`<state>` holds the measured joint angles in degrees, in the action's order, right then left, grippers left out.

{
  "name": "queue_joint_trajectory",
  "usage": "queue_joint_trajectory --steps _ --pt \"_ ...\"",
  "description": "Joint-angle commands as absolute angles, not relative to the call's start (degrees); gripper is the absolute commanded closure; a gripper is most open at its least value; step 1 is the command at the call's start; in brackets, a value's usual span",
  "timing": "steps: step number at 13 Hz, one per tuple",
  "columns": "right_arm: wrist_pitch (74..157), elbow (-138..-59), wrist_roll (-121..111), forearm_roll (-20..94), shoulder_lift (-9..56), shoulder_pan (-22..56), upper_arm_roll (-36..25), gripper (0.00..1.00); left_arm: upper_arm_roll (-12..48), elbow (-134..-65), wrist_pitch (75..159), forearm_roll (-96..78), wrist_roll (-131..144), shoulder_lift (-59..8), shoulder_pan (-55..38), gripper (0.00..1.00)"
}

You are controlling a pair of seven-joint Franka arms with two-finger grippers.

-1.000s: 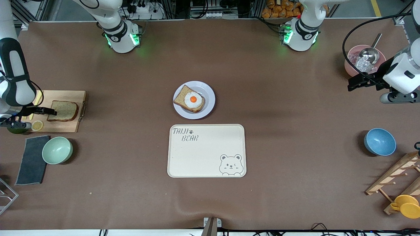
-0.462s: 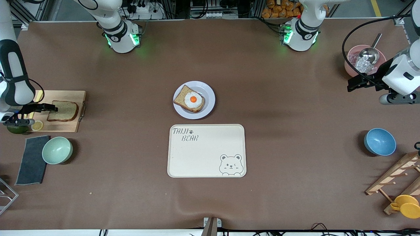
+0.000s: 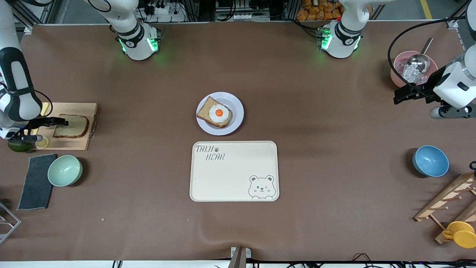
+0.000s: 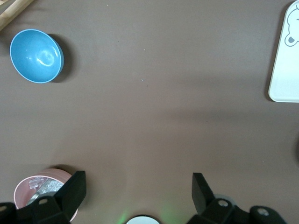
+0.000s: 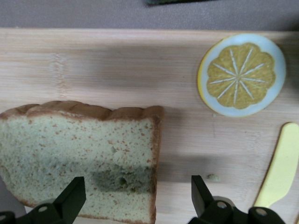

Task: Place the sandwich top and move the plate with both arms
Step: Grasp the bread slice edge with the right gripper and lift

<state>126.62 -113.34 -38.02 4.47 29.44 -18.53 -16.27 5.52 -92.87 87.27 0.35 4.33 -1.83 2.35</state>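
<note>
The sandwich top (image 3: 76, 125), a plain brown slice, lies on a wooden cutting board (image 3: 70, 145) at the right arm's end of the table. My right gripper (image 3: 61, 122) is open and empty just over the slice's edge; in the right wrist view its fingers (image 5: 70, 200) straddle the crust of the slice (image 5: 70, 144). The plate (image 3: 237, 103) sits mid-table with a bread slice bearing a fried egg (image 3: 217, 114) on it. My left gripper (image 3: 399, 95) is open and empty, waiting in the air beside a pink bowl (image 3: 398, 69).
A cream bear tray (image 3: 234, 175) lies nearer the camera than the plate. A lemon slice (image 5: 240, 74) and a yellow knife (image 5: 280, 163) share the board. A mint bowl (image 3: 64, 170) and dark cloth (image 3: 36, 181) lie by the board. A blue bowl (image 3: 430, 160) and wooden rack (image 3: 446, 201) are at the left arm's end.
My right gripper has shifted a little away from the front camera over the slice's edge and stays open. The left arm has barely moved.
</note>
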Motion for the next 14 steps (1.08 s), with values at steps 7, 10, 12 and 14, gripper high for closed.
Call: queue_joint_trajectory --steps 7,10,12,14 --pt "125.7 -112.5 -39.6 5.7 30.4 -20.0 -15.6 1.0 5.7 -92.1 87.1 0.1 4.8 -2.3 2.5 0.0" --pt "125.7 -112.1 -39.7 5.7 30.2 -20.0 -15.5 1.0 5.7 -92.1 87.1 0.1 4.8 -2.6 2.5 0.0" --pt "125.7 -111.4 -39.7 5.7 29.8 -19.8 -15.4 1.0 5.7 -92.0 87.1 0.1 4.9 -2.6 2.5 0.0" --pt "125.6 -111.2 -39.7 5.7 28.9 -19.3 -15.3 1.0 5.7 -92.0 87.1 0.1 4.9 -2.6 2.5 0.0"
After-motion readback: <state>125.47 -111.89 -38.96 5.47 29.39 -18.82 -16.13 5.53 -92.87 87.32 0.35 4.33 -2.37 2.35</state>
